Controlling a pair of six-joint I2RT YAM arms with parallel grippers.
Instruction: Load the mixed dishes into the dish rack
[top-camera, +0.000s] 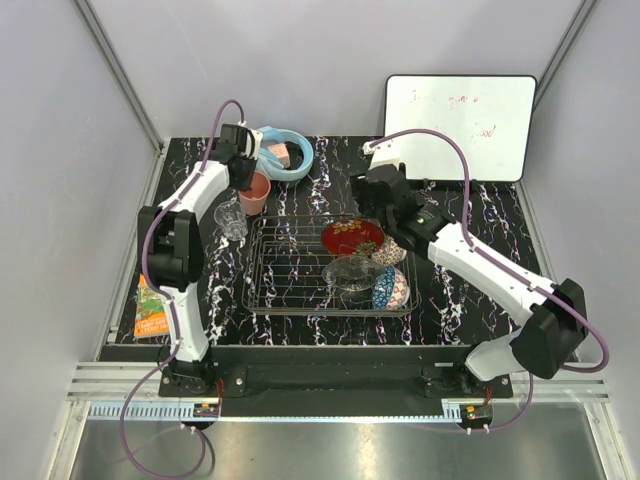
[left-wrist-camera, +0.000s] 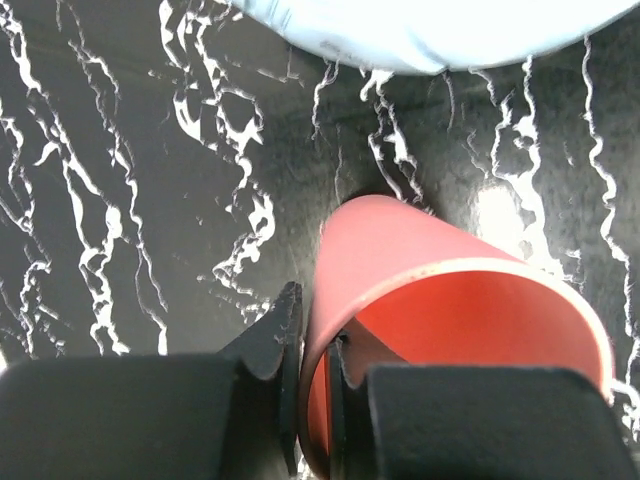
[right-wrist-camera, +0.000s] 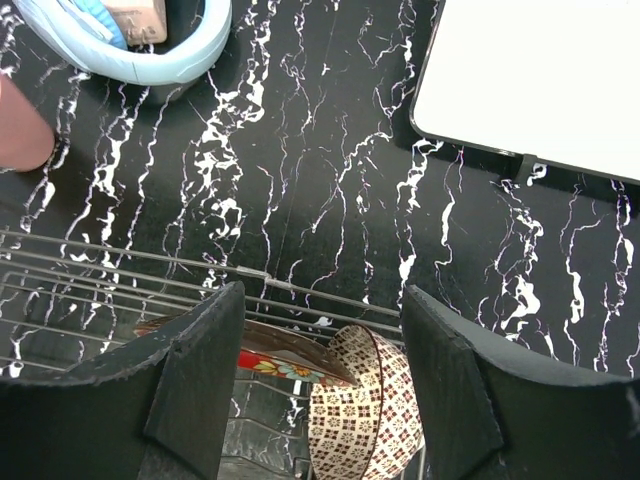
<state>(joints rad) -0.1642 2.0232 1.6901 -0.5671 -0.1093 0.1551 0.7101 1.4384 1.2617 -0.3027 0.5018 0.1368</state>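
My left gripper (top-camera: 246, 172) is shut on the wall of the salmon-pink cup (top-camera: 254, 193), one finger inside and one outside the rim (left-wrist-camera: 440, 300); the cup stands left of the dish rack's far corner. A small clear tumbler (top-camera: 231, 220) stands just left of the dish rack (top-camera: 275, 290). In the rack's right half lie the red dish (top-camera: 352, 237), the beige patterned bowl (top-camera: 388, 252), the clear glass bowl (top-camera: 350, 270) and the blue patterned bowl (top-camera: 391, 289). My right gripper (right-wrist-camera: 322, 300) hangs open above the beige bowl (right-wrist-camera: 375, 420) and red dish (right-wrist-camera: 280, 355), holding nothing.
Light blue headphones (top-camera: 287, 152) lie at the back, close behind the cup. A white whiteboard (top-camera: 460, 112) leans at the back right. An orange book (top-camera: 151, 310) lies at the table's left edge. The rack's left half holds no dishes.
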